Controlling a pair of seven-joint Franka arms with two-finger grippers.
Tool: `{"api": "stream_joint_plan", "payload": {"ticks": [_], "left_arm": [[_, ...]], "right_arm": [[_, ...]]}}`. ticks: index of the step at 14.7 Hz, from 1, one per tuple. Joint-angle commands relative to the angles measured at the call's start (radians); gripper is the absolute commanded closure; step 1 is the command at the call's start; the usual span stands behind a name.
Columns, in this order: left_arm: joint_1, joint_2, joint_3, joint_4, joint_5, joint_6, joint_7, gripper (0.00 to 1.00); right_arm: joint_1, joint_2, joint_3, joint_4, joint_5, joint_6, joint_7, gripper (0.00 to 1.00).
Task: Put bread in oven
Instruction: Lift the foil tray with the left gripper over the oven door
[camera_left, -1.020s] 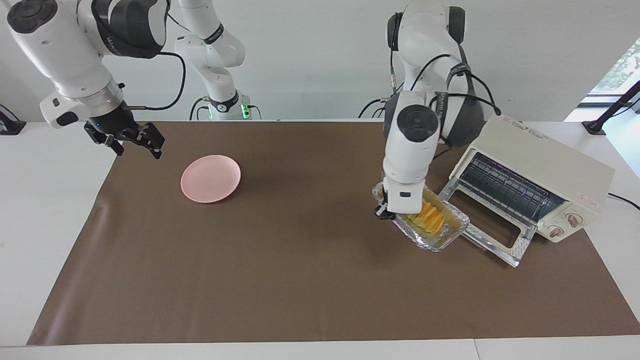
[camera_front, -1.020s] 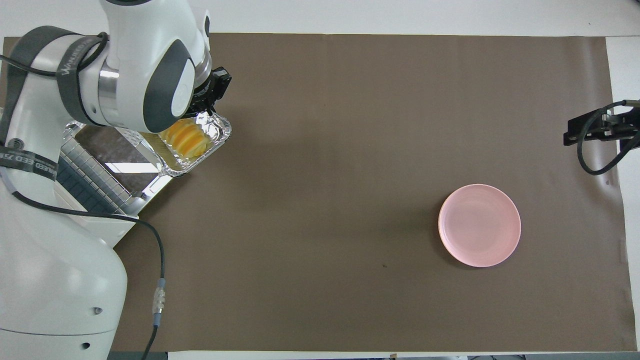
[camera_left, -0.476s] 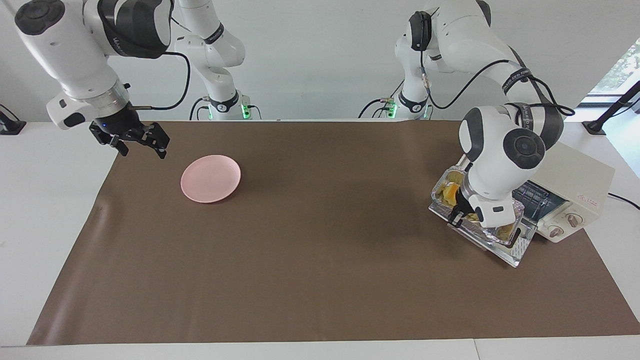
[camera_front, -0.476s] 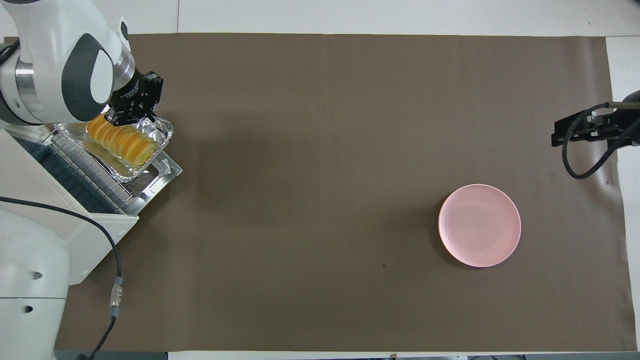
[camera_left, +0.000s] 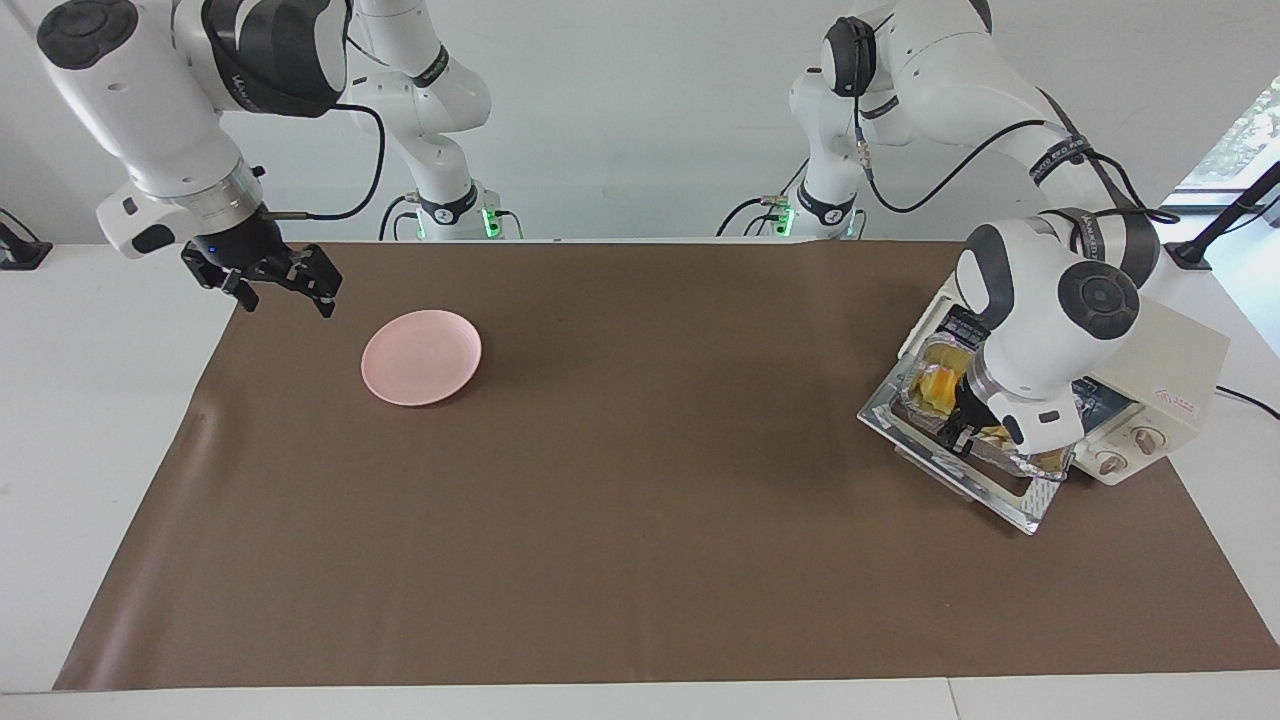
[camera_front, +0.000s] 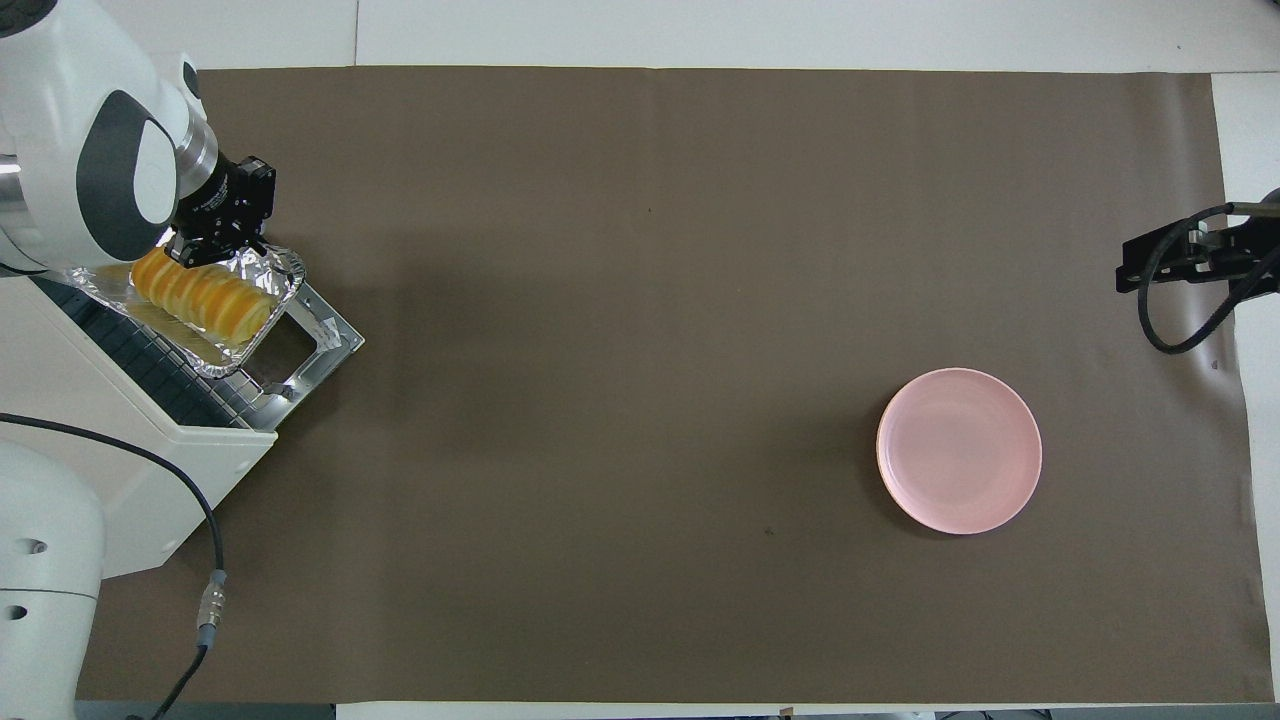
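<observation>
Gripping the rim of the foil tray (camera_front: 262, 305), the left gripper (camera_front: 215, 240) is seen with its jaws clamped on the tray's edge, over the oven's open door (camera_front: 315, 345). The bread (camera_front: 200, 297) is carried inside that tray, a ridged golden loaf lying lengthwise. The tray is held over the door and the front of the wire rack (camera_front: 150, 365), partway into the mouth of the oven (camera_left: 1165, 375); whether it touches the rack cannot be told. The oven is set at the left arm's end of the surface (camera_front: 640, 300), its door folded down flat. Over the mat's corner at the right arm's end, the right gripper (camera_left: 275, 280) is held in the air, waiting, its jaws spread apart. A pink plate (camera_left: 421, 357) is lying near it on the brown mat.
</observation>
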Motion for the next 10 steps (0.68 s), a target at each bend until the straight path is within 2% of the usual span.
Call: {"api": "stream_joint_plan", "payload": {"ticks": [1,5,8,10], "left_arm": [[-0.006,-0.083,-0.004,-0.131,0.071,0.055,0.041,1.00],[0.021,-0.103,-0.004,-0.175,0.078,0.061,0.091,1.00],[0.038,-0.109,-0.004,-0.186,0.079,0.067,0.098,1.00],[0.041,-0.112,-0.004,-0.191,0.079,0.058,0.101,1.00]], "right_arm": [[-0.007,-0.022,-0.002,-0.020,0.010,-0.003,-0.022,0.00],[-0.028,-0.024,0.018,-0.020,0.011,-0.002,-0.021,0.00],[-0.131,-0.024,0.136,-0.022,0.010,0.001,-0.019,0.00],[-0.131,-0.025,0.138,-0.022,0.010,0.001,-0.018,0.00]]}}
